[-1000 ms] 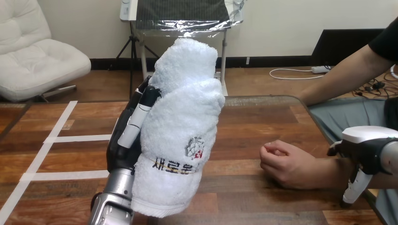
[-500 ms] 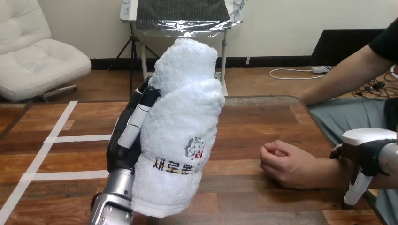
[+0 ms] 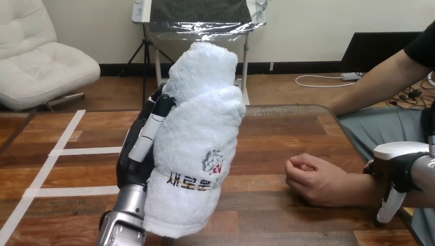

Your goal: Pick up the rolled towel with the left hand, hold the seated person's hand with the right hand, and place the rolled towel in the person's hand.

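The rolled towel [image 3: 197,148] is held upright in the centre-left of the frame, raised clear of the worktop [image 3: 287,133] and grasped by the left hand [image 3: 138,154], whose fingers are curled round its left flank at about mid-height. The roll is thick white terry, loosely wound, with its upper end bulging over the fingers and its lower edge hanging free. It is judged to be light, soft and easily squashed, with a rough pile that is unlikely to slip, though the layers could unroll if the grip were eased unevenly. Hold is best kept round the middle, where the wraps are pinned together, with one end left free for the handover. The person's hand [image 3: 315,179] is seen at the lower right, resting on the worktop in a loose fist, well apart from the towel. The right hand [image 3: 397,164] is placed at the right edge, just beside the person's wrist; whether the wrist is gripped cannot be told.
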Available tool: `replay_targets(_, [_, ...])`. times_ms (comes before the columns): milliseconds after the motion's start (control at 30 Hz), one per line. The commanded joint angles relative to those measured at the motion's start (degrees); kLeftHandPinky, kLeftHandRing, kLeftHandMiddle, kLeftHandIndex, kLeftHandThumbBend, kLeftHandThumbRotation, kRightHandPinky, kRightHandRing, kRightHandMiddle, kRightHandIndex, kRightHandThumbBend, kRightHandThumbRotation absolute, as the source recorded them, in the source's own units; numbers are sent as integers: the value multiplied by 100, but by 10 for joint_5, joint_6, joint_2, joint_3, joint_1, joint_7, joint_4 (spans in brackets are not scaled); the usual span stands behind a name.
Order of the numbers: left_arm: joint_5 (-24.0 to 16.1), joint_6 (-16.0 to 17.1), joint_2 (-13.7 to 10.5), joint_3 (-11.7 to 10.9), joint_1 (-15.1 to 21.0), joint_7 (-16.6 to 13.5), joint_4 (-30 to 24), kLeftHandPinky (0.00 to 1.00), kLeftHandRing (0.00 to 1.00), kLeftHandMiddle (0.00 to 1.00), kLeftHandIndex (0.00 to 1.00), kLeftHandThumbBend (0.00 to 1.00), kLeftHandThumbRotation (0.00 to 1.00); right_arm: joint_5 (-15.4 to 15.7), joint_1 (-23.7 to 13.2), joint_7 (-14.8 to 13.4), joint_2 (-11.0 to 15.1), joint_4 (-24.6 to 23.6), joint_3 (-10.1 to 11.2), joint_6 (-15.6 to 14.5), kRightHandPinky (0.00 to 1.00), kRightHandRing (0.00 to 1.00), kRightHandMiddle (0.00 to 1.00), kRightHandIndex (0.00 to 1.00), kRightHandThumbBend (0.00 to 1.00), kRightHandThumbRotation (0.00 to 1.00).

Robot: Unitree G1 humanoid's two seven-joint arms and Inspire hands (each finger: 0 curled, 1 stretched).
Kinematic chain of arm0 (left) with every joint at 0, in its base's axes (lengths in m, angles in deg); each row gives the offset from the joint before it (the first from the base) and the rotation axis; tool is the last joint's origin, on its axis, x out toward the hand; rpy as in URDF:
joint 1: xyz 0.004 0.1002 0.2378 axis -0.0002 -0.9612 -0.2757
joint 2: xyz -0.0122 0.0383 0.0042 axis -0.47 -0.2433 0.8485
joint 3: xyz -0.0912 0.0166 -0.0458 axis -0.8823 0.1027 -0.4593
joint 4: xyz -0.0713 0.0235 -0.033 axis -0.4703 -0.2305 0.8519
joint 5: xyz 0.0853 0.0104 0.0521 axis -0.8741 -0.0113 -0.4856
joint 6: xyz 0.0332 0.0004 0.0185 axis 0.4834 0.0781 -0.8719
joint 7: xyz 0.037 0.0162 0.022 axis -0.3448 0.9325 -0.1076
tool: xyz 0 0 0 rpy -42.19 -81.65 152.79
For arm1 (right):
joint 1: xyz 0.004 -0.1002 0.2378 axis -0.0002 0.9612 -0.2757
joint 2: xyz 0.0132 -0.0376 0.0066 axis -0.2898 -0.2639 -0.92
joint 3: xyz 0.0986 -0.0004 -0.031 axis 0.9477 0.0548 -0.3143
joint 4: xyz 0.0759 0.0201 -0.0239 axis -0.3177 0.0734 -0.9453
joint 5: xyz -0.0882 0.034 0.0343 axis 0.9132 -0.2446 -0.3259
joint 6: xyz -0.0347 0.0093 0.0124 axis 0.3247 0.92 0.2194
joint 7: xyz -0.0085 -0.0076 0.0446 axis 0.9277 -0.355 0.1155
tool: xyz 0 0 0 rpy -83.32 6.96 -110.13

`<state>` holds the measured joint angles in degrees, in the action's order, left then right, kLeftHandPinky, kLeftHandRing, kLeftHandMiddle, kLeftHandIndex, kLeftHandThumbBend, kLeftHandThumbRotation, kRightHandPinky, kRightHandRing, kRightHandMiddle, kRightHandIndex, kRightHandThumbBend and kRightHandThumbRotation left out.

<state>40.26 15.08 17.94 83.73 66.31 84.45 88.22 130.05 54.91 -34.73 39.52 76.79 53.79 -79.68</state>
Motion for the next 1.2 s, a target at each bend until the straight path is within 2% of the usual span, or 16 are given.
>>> replay_targets(0, [13, 6, 45, -5, 19, 11, -34, 23, 33, 42, 51, 69, 0, 3, -31, -6, -5, 23, -8, -2, 93, 98, 97, 91, 66, 19])
replay_targets(367, [10, 7, 44, -4, 17, 12, -35, 23, 34, 42, 51, 69, 0, 5, -38, -11, -8, 44, -27, 4, 89, 96, 96, 90, 65, 20])
replay_targets(567, [11, 5, 43, -5, 15, 10, -36, 23, 34, 42, 51, 69, 0, 1, -38, -28, -13, 59, -32, 13, 86, 93, 94, 89, 66, 19])
replay_targets(733, [13, 6, 43, -5, 14, 14, -37, 23, 34, 42, 51, 70, 0, -11, -33, -50, -17, 64, -29, 18, 80, 89, 91, 88, 67, 16])
replay_targets(933, [14, 5, 43, -6, 13, 13, -39, 23, 34, 42, 51, 70, 0, -22, -27, -61, -23, 60, -23, 10, 76, 84, 87, 85, 68, 9])
replay_targets(1000, [15, 4, 43, -6, 12, 12, -39, 24, 34, 42, 51, 70, 0, -26, -26, -62, -23, 58, -23, 8, 72, 80, 85, 84, 68, 8])
replay_targets(1167, [12, 6, 43, -6, 11, 11, -39, 24, 34, 42, 51, 69, 0, -34, -23, -74, -23, 61, -23, 13, 51, 62, 72, 81, 70, 4])
